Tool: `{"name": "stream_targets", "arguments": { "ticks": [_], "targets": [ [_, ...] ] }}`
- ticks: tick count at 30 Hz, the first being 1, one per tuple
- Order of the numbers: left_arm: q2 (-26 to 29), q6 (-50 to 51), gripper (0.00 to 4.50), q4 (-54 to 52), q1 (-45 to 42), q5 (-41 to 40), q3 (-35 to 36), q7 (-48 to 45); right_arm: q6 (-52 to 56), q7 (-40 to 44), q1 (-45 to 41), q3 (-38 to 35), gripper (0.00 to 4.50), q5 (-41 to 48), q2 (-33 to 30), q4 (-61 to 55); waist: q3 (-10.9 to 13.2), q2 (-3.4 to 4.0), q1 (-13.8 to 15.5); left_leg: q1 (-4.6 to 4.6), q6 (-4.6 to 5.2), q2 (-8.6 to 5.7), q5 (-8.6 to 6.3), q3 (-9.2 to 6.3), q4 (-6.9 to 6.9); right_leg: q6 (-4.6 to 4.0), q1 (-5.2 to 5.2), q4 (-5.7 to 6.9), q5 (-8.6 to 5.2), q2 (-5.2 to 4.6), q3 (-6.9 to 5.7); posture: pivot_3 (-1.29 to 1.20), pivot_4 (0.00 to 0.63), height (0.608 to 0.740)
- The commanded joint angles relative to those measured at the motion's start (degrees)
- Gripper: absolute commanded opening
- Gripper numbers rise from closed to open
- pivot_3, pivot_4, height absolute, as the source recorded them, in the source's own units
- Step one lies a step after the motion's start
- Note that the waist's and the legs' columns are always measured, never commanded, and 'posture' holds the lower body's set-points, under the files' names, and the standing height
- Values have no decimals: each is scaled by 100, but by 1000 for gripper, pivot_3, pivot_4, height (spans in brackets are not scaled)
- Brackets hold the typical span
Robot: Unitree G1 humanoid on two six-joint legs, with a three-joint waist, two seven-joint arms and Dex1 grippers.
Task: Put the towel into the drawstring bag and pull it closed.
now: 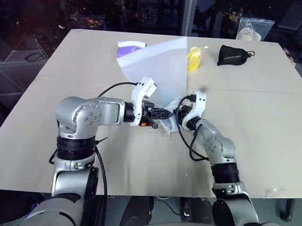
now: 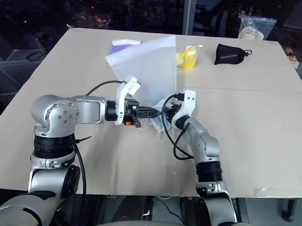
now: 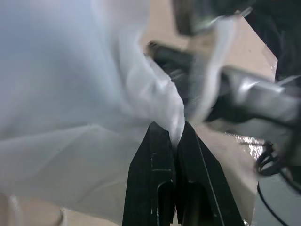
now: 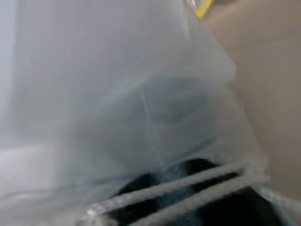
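Left gripper clamped on drawstring bag mouth edge; right gripper just beside, jaw state unclear.

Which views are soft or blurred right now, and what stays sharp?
Left wrist view: the left tool and its black fingers are crisp, pinching the drawstring bag; the arm behind is smeared. Right wrist view: soft throughout, sheer bag fabric draped across the lens. Head views: evenly lit and sharp on the table, dark windows behind, no strong glare.
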Motion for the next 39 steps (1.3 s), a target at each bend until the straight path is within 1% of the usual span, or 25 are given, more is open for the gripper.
{"name": "stream_targets", "arguments": {
  "ticks": [1, 4, 8, 10, 12, 14, 16, 18, 19, 20, 21, 22, 24, 25, 27, 29, 33, 35, 37, 39],
  "targets": [
    [15, 2, 0, 336, -213, 37, 368, 120, -362, 428, 16, 405, 3023, -327, -307, -366, 0, 0, -4, 0, 0, 0, 0, -1, 0, 0, 0, 0, 0, 1, -1, 0, 150, 740],
    [138, -128, 0, 545, -214, 143, 358, 147, -140, 707, 313, 643, 3023, -356, -736, -1110, 0, 0, 2, -2, -1, 0, 0, -3, -4, 0, 0, -1, 0, -2, -2, 0, 150, 740],
    [290, -402, 0, 837, -270, 266, 240, 64, 788, 1042, 846, 835, 3023, -56, -1531, -2397, 0, 0, 34, -7, -1, 2, 0, -4, -6, 1, -1, -5, -1, -11, -3, 0, 150, 740],
    [329, -454, 0, 870, -280, 260, 200, 15, 1139, 988, 961, 825, 3023, 97, -1627, -2723, -1, -1, 37, -7, -1, 1, -1, -3, -6, 1, -1, -6, -1, -12, -2, 0, 150, 740],
    [372, -496, 0, 865, -280, 244, 128, -46, 1350, 849, 1030, 971, 3023, -87, -1763, -2811, -1, -1, 15, -2, -1, 1, -1, -2, -6, 0, -1, -2, -1, -10, -1, 0, 150, 740],
    [393, -508, 0, 854, -281, 224, 83, -87, 1354, 743, 1060, 1123, 3023, -312, -1791, -2659, -1, -1, 10, 2, -1, 1, -1, 1, -6, -1, -1, 0, -1, -1, 2, 0, 150, 740],
    [417, -507, 0, 828, -279, 209, 51, -129, 1200, 694, 1012, 1246, 3023, -459, -1698, -2341, -1, -2, 14, 4, -1, 1, 0, -4, -6, -2, -1, 2, -1, 4, -1, 0, 150, 740],
    [456, -509, 0, 813, -271, 204, 12, -181, 818, 656, 882, 1290, 3023, -611, -1463, -1824, -2, -3, 13, 4, -3, 1, 1, -4, -6, -1, 0, 3, -1, 6, 0, 0, 150, 740],
    [484, -513, 0, 807, -264, 206, -18, -209, 539, 652, 801, 1296, 2507, -709, -1352, -1509, -2, -3, 7, 4, -3, 1, 2, 0, -5, -1, 0, 2, -1, 5, 2, 0, 150, 740],
    [533, -542, 0, 804, -251, 221, -70, -252, 205, 731, 733, 1298, 2263, -773, -1242, -1218, -3, -5, -2, 5, -3, 1, 1, 3, -5, -1, 0, 1, -1, 5, 6, 0, 150, 740],
    [596, -594, 0, 807, -231, 245, -119, -303, -78, 781, 679, 1267, 1807, -801, -1126, -985, -4, -6, -12, 6, -3, 1, 1, 6, -5, 0, 0, 0, 0, 5, 9, 0, 150, 740],
    [668, -713, 0, 822, -200, 306, -178, -351, -358, 852, 632, 1232, 1203, -816, -1030, -795, -4, -6, -15, 6, -3, 0, 1, 7, -5, 0, 0, -1, 0, 4, 10, 0, 150, 740],
    [736, -870, 0, 959, -194, 368, -165, -395, -827, 1119, 574, 1227, 248, -819, -942, -564, -4, -6, -24, 4, -3, 1, 1, 6, -5, 0, -1, -1, 0, 4, 8, 0, 150, 740],
    [767, -898, 0, 1032, -210, 374, -166, -429, -969, 1204, 561, 1204, 71, -803, -904, -492, -4, -6, -30, 3, -3, 1, 1, 6, -6, 0, -1, -2, 0, 3, 8, 0, 150, 740],
    [938, -1079, 0, 1112, -214, 454, -297, -593, -1050, 1505, 573, 1135, 71, -598, -857, -511, -3, -6, -35, 2, -4, 2, 1, 5, -6, 0, -1, -2, 0, 0, 6, 0, 150, 740],
    [1085, -1004, 0, 1183, -261, 375, -346, -774, -1003, 1751, 630, 1093, 71, -438, -900, -681, -3, -5, -47, -1, -4, 3, 1, 5, -6, 0, -3, -2, 0, -1, 5, 0, 150, 740],
    [1248, 81, 0, 1337, -542, -198, -176, -1122, -356, 2190, 861, 851, 71, 323, -1209, -1725, -2, -6, -18, -7, -4, 5, 1, -5, -7, 0, -2, -3, 0, -6, -4, 0, 150, 740],
    [1413, 433, 0, 1340, -588, -545, -251, -1325, -4, 2214, 938, 742, 71, 619, -1415, -2264, -1, -6, -16, -7, -3, 4, 1, -6, -7, 1, -2, -4, -1, -8, -4, 0, 150, 740],
    [1688, 498, 0, 1386, -549, -1388, -546, -1463, 195, 2136, 946, 749, 71, 673, -1581, -2622, -1, -6, -28, -6, -3, 4, 1, -6, -7, 1, -2, -1, -1, -8, -4, 0, 150, 740],
    [1818, 498, 0, 1460, -555, -2033, -713, -1400, 282, 2054, 920, 800, 71, 679, -1628, -2717, -1, -6, -41, -1, -3, 7, 1, -9, -7, 1, -2, 2, -2, -8, -5, 0, 150, 740]
  ]
}}
